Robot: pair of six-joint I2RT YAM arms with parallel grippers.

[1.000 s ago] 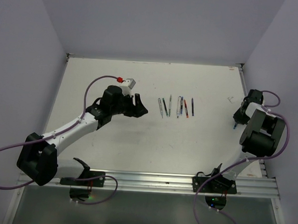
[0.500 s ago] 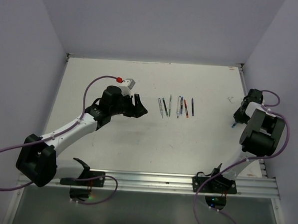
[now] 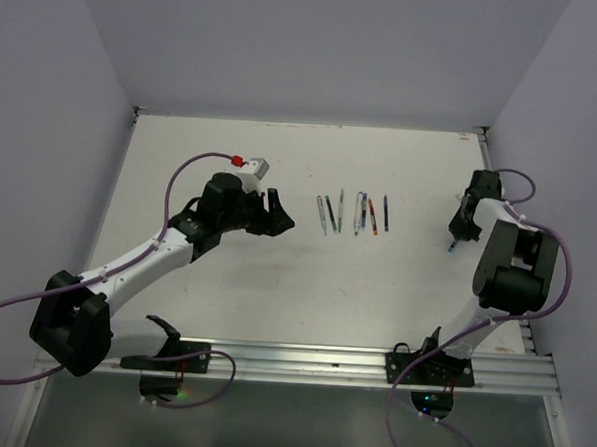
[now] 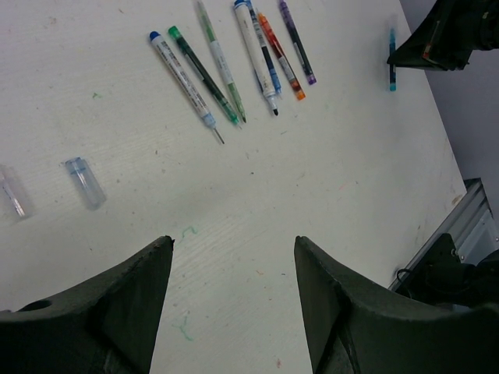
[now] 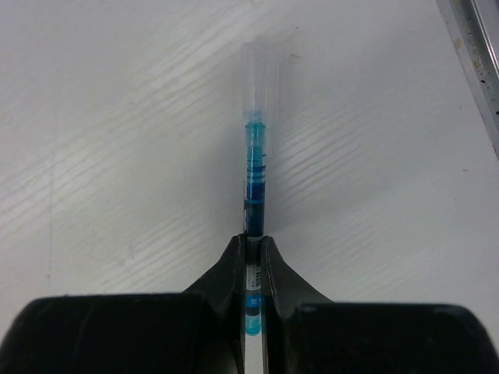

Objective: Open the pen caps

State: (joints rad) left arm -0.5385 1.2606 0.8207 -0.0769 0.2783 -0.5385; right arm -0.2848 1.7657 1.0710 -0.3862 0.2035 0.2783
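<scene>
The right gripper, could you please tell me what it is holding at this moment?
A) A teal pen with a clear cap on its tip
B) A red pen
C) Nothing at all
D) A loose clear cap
A: in the right wrist view the right gripper is shut on a teal pen, whose clear cap covers the far tip.

Bright, even light, soft shadows; the clear cap [image 5: 261, 70] looks blurred in the right wrist view.

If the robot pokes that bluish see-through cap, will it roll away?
Probably: the cap is a round tube lying on its side on the flat table, so it likely rolls. It looks tiny and thin-walled, so it is probably very light.
</scene>
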